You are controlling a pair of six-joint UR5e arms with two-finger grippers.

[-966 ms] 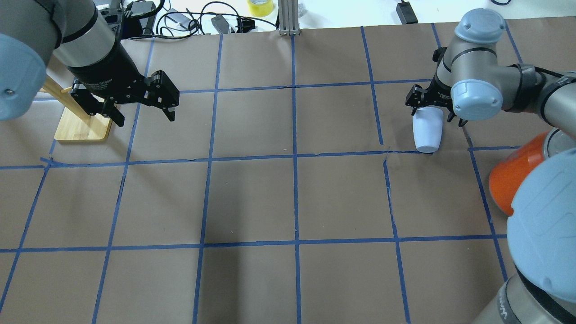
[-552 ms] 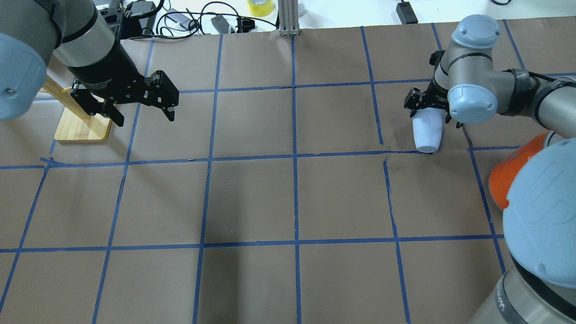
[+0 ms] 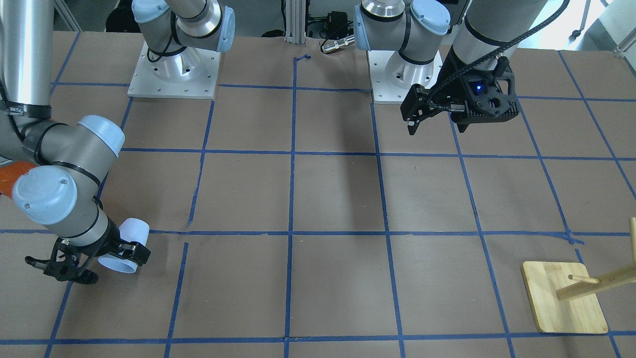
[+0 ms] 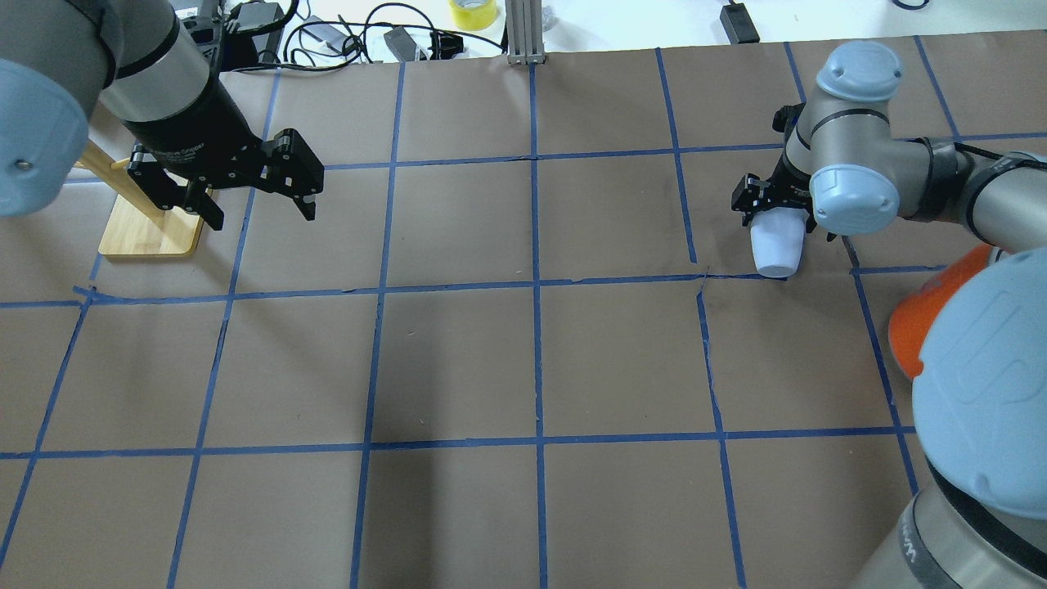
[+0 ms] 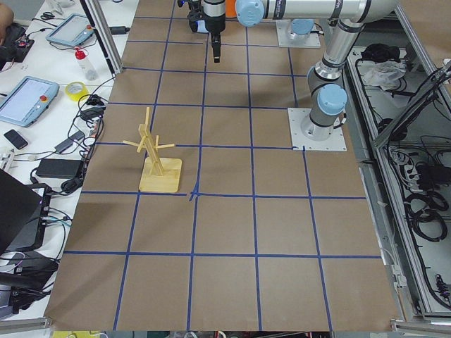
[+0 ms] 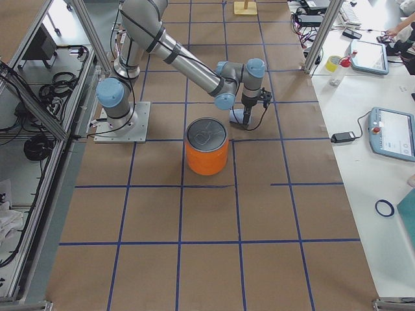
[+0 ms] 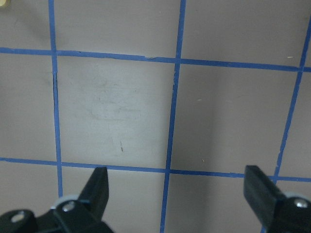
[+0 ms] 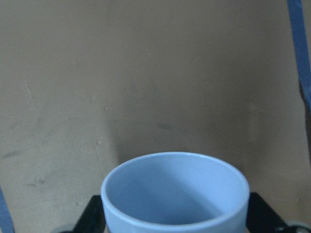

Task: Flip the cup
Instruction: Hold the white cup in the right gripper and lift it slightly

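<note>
Bearings are read on the overhead view, with 12 o'clock pointing away from the robot.

Item 1: small pale blue-white tapered plastic cup [image 4: 775, 249], smooth, no handle. It was at 3 o'clock, just on the 12 o'clock side of a blue tape line. The wide mouth was toward 12 o'clock and the narrow base toward 6 o'clock. Whether the base touched the paper could not be told.

Item 2: right gripper [image 4: 779, 214], black, two-finger. It was open around the cup near the rim, with one finger [image 8: 95, 213] at each side of the outer wall. The right wrist view looked straight into the cup's mouth.

Item 3: left gripper [image 4: 263, 217], black, two-finger. It was at 10 o'clock, held above the paper, fingers spread wide and holding nothing.

Item 4: large orange cylindrical can [image 6: 207, 155] with a silver lid. It stood upright at 4 o'clock from the cup, near it but apart. In the overhead view the right arm partly hid it.

Item 5: pale wooden peg rack [image 5: 156, 165] on a flat rectangular base. It stood upright between 9 and 10 o'clock, near the table's edge.

Item 6: brown paper table cover [image 4: 458, 360], marked into squares with blue tape.

Item 7: yellow tape roll [image 4: 473, 12], lying beyond the 12 o'clock edge among black cables.
</note>
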